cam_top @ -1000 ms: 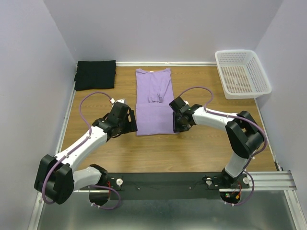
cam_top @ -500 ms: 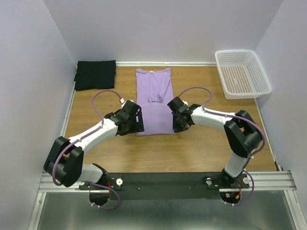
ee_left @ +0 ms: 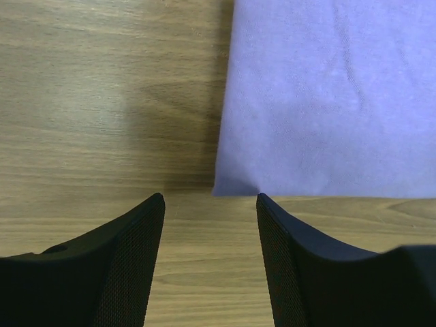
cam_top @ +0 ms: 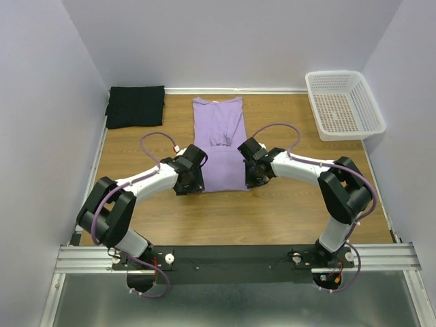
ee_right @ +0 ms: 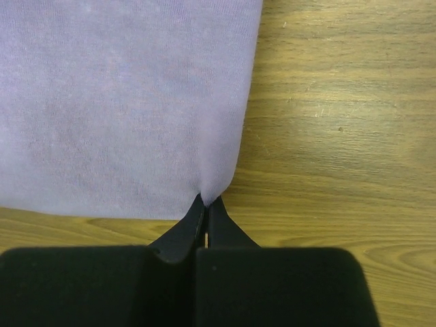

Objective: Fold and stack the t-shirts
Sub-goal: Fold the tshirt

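The lavender t-shirt (cam_top: 218,139) lies flat and lengthwise folded in the middle of the wooden table. My right gripper (cam_top: 249,181) is shut on its near right corner (ee_right: 211,194), pinching the fabric between the fingertips. My left gripper (cam_top: 194,187) is open just short of the near left corner (ee_left: 235,187), its fingers (ee_left: 136,231) over bare wood, not touching the cloth. The black t-shirt (cam_top: 135,105) lies folded at the far left corner of the table.
A white perforated basket (cam_top: 344,102) stands at the far right. Walls close the table on the left, back and right. Bare wood (cam_top: 231,218) lies between the shirt and the arm bases.
My left gripper has swung right toward the lavender shirt's near left corner. The right gripper has stayed at the near right corner.
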You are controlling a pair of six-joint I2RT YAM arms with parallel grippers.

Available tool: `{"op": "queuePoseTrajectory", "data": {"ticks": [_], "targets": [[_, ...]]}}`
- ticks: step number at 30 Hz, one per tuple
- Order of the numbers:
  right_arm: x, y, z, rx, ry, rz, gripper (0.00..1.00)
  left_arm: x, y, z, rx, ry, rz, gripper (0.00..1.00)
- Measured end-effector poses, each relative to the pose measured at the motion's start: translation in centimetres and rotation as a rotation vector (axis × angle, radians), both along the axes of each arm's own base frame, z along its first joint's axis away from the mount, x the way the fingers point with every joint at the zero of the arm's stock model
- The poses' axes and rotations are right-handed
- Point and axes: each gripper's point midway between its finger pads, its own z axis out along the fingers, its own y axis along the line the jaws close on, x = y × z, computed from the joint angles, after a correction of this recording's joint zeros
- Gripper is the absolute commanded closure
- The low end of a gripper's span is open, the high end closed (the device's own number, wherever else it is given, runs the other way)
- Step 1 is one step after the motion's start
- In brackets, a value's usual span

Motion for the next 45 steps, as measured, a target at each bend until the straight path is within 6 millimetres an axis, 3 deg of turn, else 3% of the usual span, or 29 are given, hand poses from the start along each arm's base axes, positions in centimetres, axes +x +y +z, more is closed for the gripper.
{"op": "queuePoseTrajectory", "data": {"ticks": [21,25,27,29,31,35,40,42,44,45], "targets": [[0.0,0.0,0.0,-0.002,0.000,0.021,1.00,1.2,-1.0,-0.8,0.003,0.024,0.058,0.39],[0.0,0.1,0.0,-0.002,-0.001,0.024,1.00,1.7,-1.4,-0.9,0.003,0.024,0.059,0.56],[0.0,0.1,0.0,-0.002,-0.001,0.026,1.00,2.0,-1.6,-1.0,-0.003,0.017,0.060,0.76],[0.0,0.1,0.0,-0.002,-0.001,0.027,1.00,2.2,-1.8,-1.0,-0.014,0.011,0.064,0.81],[0.0,0.1,0.0,-0.003,0.000,0.030,1.00,2.3,-2.2,-1.0,-0.033,0.005,0.061,0.78],[0.0,0.1,0.0,-0.003,0.000,0.031,1.00,2.4,-2.5,-1.0,-0.060,-0.005,0.068,0.55],[0.0,0.1,0.0,-0.002,0.000,0.034,0.99,2.4,-3.1,-0.7,-0.092,-0.019,0.065,0.52],[0.0,0.1,0.0,-0.002,0.000,0.034,1.00,2.4,-3.1,-0.7,-0.094,-0.020,0.066,0.57],[0.0,0.1,0.0,-0.002,0.000,0.035,1.00,2.3,-3.0,-0.8,-0.090,-0.017,0.067,0.72],[0.0,0.1,0.1,-0.002,0.000,0.035,1.00,2.2,-2.8,-0.9,-0.083,-0.013,0.068,0.89]]}}
